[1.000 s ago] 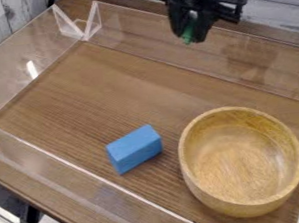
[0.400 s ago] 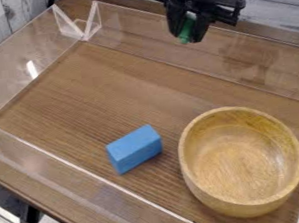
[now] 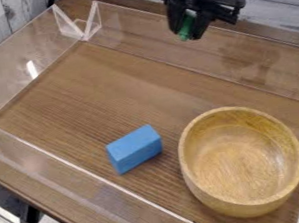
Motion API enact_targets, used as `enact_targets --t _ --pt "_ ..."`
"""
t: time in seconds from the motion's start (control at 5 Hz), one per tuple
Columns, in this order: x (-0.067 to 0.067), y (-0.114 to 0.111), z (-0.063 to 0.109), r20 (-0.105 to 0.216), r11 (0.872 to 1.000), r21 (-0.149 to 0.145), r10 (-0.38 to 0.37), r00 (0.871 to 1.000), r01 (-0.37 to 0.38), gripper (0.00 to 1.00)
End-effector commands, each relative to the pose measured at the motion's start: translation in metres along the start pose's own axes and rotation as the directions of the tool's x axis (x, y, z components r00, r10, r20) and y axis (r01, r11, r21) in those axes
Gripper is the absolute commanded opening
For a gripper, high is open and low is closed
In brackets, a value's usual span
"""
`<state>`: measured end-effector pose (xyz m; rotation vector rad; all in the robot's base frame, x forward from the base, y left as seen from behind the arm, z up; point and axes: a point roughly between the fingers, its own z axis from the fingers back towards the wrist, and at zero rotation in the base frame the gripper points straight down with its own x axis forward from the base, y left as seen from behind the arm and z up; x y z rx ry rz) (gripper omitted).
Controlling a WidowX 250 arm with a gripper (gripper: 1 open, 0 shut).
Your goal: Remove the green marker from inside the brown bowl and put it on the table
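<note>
From the left, the dark wood-grain table point(image 3: 57, 98) stretches away under its low clear acrylic walls point(image 3: 34, 156), with the blue block point(image 3: 134, 149) lying on it toward the near side. To the right of the block, and just beside it, the brown bowl point(image 3: 241, 160) sits upright, its inside showing bare wood and no marker. Farther back, at the top of the view between block and bowl in the left-to-right order, hangs the gripper point(image 3: 184, 29), a dark shape at the far side of the table. A bit of green shows right at its fingertips, which is most likely the green marker point(image 3: 186, 33); its jaws look closed on it, though the marker is mostly hidden and its tilt cannot be told. The marker is thus out of the bowl, and the step in hand appears to be the placing, with the lifting-out done. The next move calls for lowering it to the bare far stretch of the table, well apart from the bowl, and parting the jaws only once it is resting there; let go too high, it could roll toward the wall. Against the earliest picture, the gripper and the green bit have shifted only very slightly to the left, while the block and the bowl lie exactly where they did.
</note>
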<state>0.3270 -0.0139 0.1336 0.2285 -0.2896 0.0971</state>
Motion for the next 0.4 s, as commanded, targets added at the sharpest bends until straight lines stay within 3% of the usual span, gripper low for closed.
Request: enact_targets --t 0.0,0.2 --pt "0.0119 -0.0032 0.0163 0.070 1.000 0.005 0.011 0.998 -0.011 0.00" --pt "0.0110 -0.0066 0.0172 0.078 1.000 0.021 0.009 0.997 -0.011 0.00"
